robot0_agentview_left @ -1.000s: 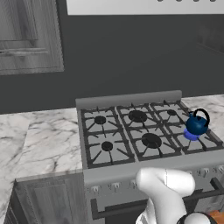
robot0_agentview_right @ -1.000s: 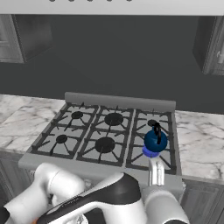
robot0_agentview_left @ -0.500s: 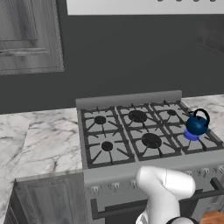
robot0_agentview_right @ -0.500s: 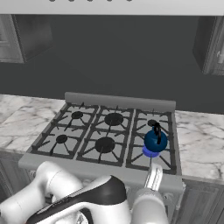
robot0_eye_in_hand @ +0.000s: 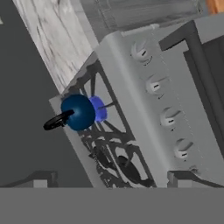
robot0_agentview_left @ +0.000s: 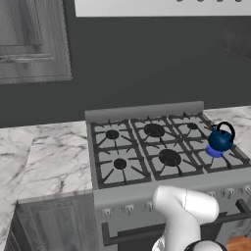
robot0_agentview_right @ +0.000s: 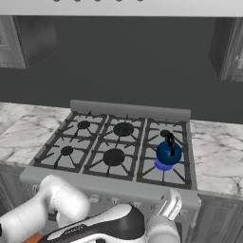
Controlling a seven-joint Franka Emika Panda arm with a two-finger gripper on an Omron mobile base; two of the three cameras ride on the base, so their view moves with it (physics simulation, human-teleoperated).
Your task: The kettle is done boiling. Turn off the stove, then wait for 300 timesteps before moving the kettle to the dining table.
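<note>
Arm [robot0_agentview_left: 184,215]: glossy white rounded shells, smooth, tube-like segments with bulbous elbow ends. In the left base view a dark ring joint shows below the white segment, with a small orange patch at the lower right edge beside it. In the right base view one white link [robot0_agentview_right: 52,206] runs to a rounded cap; a second link carries a broad black panel [robot0_agentview_right: 107,227] along its top. Grey-white ribbed cylinder [robot0_agentview_right: 167,209] at the wrist end. No cables or screws discernible.
</note>
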